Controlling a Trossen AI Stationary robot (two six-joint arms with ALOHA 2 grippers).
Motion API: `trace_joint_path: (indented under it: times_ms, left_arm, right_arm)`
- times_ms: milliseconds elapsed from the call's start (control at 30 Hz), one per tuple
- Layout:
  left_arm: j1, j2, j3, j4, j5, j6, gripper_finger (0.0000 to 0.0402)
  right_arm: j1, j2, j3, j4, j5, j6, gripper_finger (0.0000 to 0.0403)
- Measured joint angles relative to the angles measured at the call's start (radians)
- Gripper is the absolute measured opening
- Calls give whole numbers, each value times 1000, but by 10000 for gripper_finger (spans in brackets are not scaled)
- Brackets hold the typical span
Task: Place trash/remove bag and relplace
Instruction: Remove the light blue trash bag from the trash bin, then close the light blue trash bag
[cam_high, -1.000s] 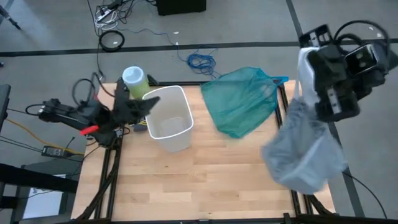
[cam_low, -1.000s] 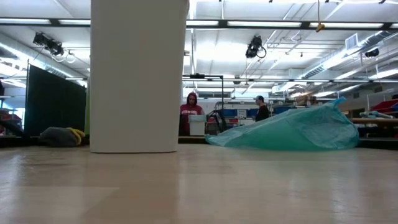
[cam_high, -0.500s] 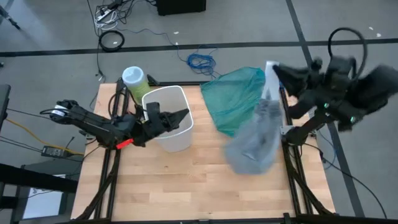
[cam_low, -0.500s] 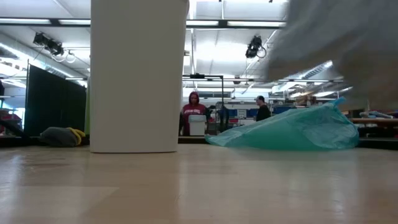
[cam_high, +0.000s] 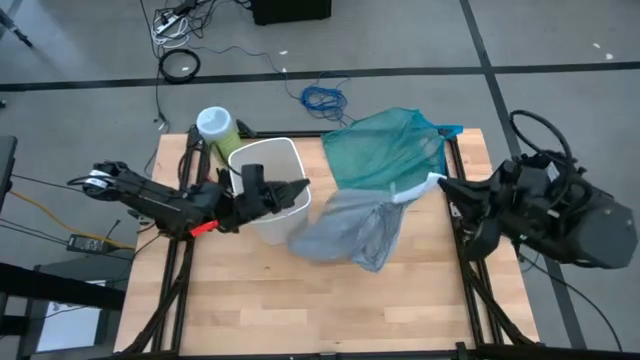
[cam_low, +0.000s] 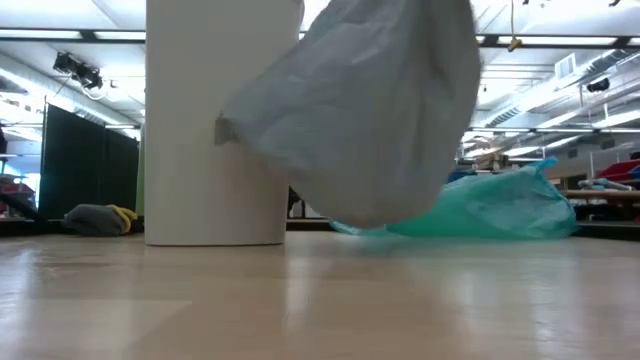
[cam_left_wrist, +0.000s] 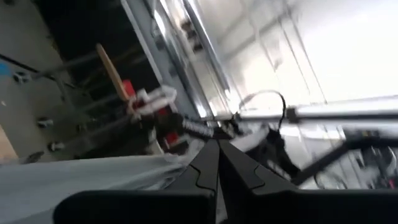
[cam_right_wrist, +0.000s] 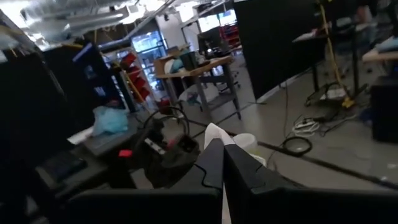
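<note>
Right tool (cam_high: 443, 183), closed on the bag (cam_high: 345, 228), dangles it apparently just beside the bin (cam_high: 272, 190).

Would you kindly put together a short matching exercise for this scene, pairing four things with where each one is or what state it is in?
Things:
1. grey-white bag
2. teal-green bag
3. white bin
4. left pincer

Places or states:
A. lying on the far part of the table, untouched
B. shut, over the bin's rim
C. hanging in the air from the right pincer
D. standing upright on the table, left of centre

Pairs: 1-C, 2-A, 3-D, 4-B
</note>
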Motion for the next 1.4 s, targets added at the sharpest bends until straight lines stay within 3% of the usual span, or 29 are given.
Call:
trace_joint_path:
  times_ms: [67,233,367,633,867,1000,1233,1400]
  left_arm:
    - [9,8,0,-13,60,56,20]
    - [23,12,0,-184,277,457,19]
    - [-4,24,0,-304,342,622,19]
    - [-82,176,64,-244,163,589,5]
    - [-89,345,265,-276,194,598,2]
    - [-92,428,403,-422,206,593,2]
    - [-90,536,541,-570,180,544,1]
    - [-75,553,545,-611,54,487,1]
  right_arm:
    - [-5,-3,-6,-24,2,-7,0]
    - [-31,-8,-7,-50,4,-5,0]
    - [-76,-14,-7,-49,5,-9,0]
    - [-168,-6,-7,-47,3,69,0]
    - [-254,15,-7,-47,-5,143,0]
    - [-294,33,-7,-7,-51,143,0]
    - [-310,45,-7,160,-108,-9,0]
    - [-310,45,-7,350,-145,-202,0]
